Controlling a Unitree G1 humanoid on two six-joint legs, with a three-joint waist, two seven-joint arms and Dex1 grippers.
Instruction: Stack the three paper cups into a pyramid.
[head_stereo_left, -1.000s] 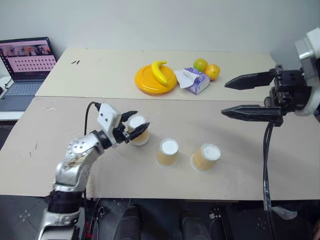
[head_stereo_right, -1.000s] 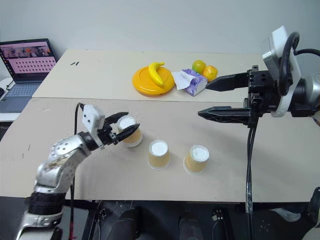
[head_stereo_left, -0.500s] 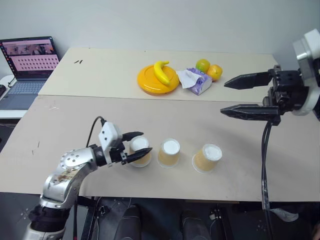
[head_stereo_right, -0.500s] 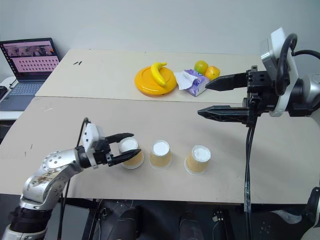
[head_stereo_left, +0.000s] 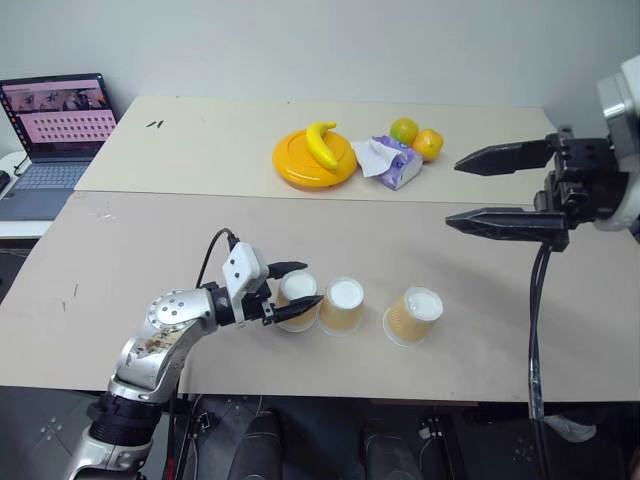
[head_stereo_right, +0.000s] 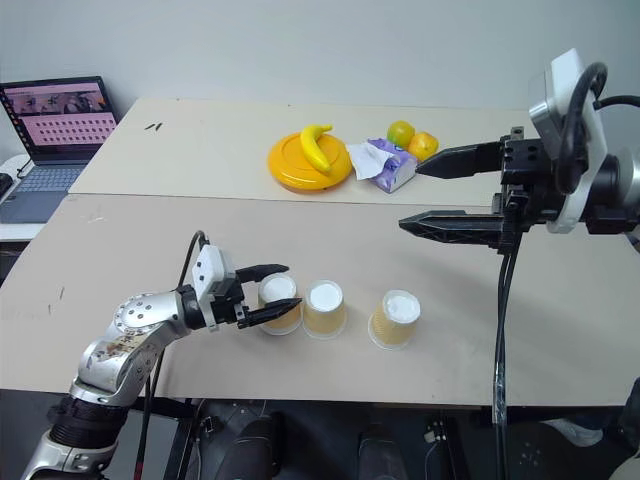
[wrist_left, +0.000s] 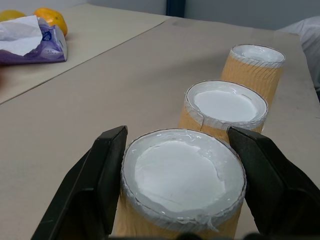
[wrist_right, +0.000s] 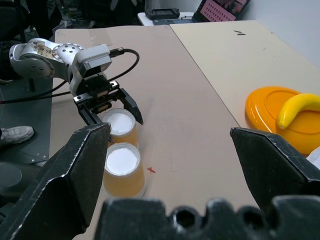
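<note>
Crowding the far table: plate, banana, tissues, oranges

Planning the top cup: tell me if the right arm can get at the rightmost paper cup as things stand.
Probably yes. The right gripper hangs open above the table, and the rightmost paper cup stands alone below it, apart from the middle cup, with nothing between.

I see three paper cups with ribbed, matt tan sleeves and slightly shiny white bases, the rim paper crinkled. The left gripper has matt black plastic fingers; its arm shell looks like scuffed, silvery metal. The table is a smooth matt beige board. The yellow plate looks like glossy plastic. The tissue pack is shiny purple film with soft white paper.
</note>
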